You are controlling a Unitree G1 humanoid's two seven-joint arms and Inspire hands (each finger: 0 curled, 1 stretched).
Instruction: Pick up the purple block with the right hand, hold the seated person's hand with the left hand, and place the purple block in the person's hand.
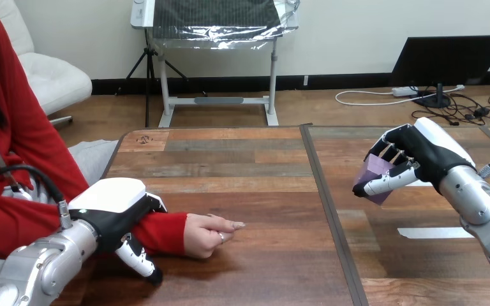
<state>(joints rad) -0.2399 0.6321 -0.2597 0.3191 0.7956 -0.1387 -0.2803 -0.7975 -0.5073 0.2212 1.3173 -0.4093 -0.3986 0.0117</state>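
Observation:
The purple block (378,175) hangs above the table at the right, and my right hand (415,156) is shut on it, fingers behind it and thumb across its front. At the lower left my left hand (116,213) sits over the red sleeve at the person's wrist, its thumb pointing down toward the table. Whether its fingers curl round the wrist is hidden by its white back shell. The person's hand (209,233) rests on the wooden table (242,166), loosely closed, fingers pointing right.
A dark seam (327,210) runs front to back down the table between my two hands. A strip of white tape (435,233) lies on the table under my right forearm. The person sits at the left edge.

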